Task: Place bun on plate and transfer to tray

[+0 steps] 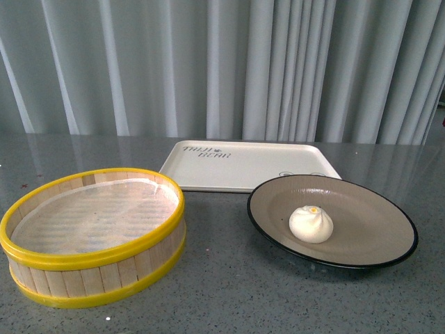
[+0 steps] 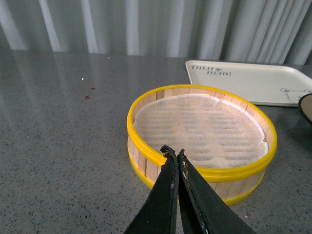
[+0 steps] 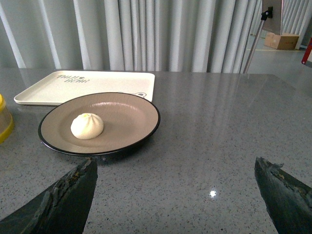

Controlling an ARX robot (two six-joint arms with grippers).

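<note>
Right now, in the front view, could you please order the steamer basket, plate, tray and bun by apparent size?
1. steamer basket, nearest the camera.
2. plate, nearly as wide.
3. tray, farther back and partly behind the plate, so its rank is unsure.
4. bun, clearly smallest.

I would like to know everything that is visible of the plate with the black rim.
The plate is wide, round and shallow, beige-tan inside with faint ridges. It has a glossy black rim and a dark underside, and it looks ceramic. It lies flat on the grey speckled table, just in front of the tray; whether the two touch cannot be told. The bun rests on it, somewhat off centre. Nothing else touches it.
</note>
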